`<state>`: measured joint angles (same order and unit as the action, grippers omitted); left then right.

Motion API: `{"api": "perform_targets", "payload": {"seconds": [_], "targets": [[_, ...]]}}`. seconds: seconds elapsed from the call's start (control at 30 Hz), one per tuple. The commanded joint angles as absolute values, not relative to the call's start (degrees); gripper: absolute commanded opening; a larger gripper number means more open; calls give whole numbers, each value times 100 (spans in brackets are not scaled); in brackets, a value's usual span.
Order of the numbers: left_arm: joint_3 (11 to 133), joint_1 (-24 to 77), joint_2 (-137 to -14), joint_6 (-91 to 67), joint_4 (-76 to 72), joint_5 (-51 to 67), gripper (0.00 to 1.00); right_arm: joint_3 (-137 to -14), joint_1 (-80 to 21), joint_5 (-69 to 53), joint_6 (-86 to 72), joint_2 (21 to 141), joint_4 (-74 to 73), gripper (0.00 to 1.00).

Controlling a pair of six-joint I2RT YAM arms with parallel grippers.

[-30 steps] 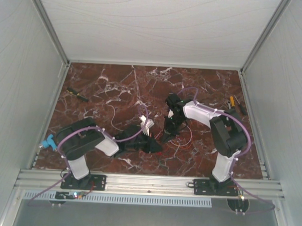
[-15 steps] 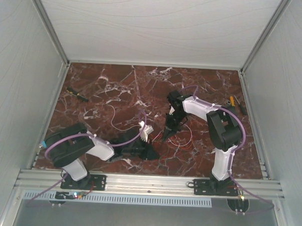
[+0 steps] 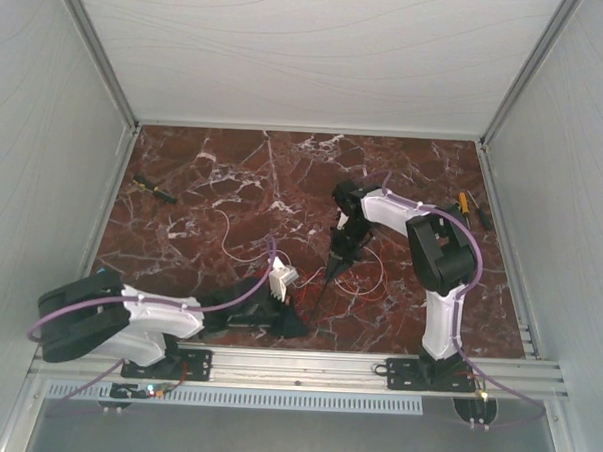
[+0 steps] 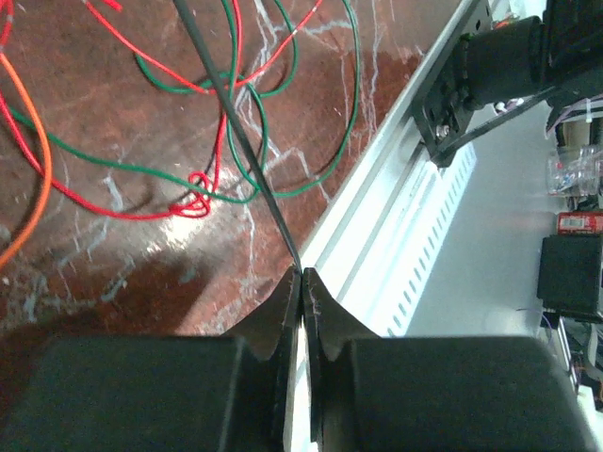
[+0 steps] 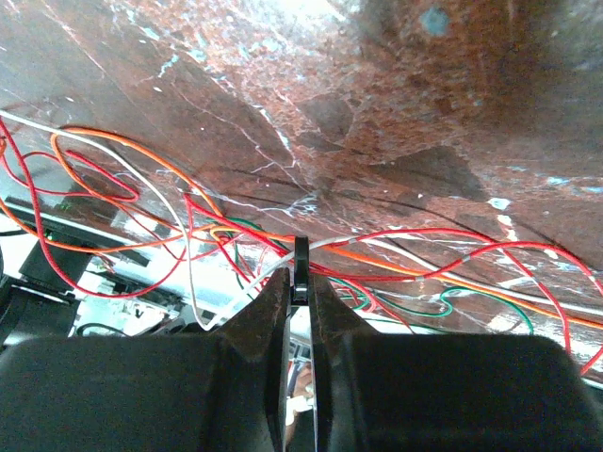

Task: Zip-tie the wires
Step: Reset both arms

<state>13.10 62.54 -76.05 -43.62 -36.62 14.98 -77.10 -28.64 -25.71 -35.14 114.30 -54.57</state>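
The zip tie [image 3: 319,283], a thin black strip, is held at both ends and slants between my two grippers. In the left wrist view my left gripper [image 4: 300,275] is shut on its thin tail [image 4: 240,141], low near the table's front edge [image 3: 300,306]. My right gripper [image 5: 301,281] is shut on the strip's thicker end [image 5: 301,256], just right of the table's middle [image 3: 335,258]. The wires [image 5: 226,234], red, orange, white and green, lie in loose loops on the marble under and around the right gripper [image 3: 364,276]. A red knot of them [image 4: 193,200] lies beside the strip.
A dark screwdriver [image 3: 155,190] lies at the far left of the marble. Small tools [image 3: 468,207] lie at the right edge. An aluminium rail [image 3: 295,366] runs along the near edge, close to the left gripper. Grey walls close in three sides.
The left arm has folded down and back towards the near left corner, carrying its gripper closer to the front rail. The right gripper has stayed almost in place, still shut on the strip.
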Motion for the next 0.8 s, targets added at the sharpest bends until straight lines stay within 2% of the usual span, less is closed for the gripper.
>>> {"api": "perform_targets", "payload": {"seconds": [0.0, 0.77], "targets": [[1163, 6595, -6993, -4670, -2870, 1478, 0, -7960, -2694, -2296, -3375, 11571, -5282, 0], [2155, 7074, -3853, -4768, 552, 543, 0, -7972, -2654, -2159, -3428, 12089, -5082, 0]]}}
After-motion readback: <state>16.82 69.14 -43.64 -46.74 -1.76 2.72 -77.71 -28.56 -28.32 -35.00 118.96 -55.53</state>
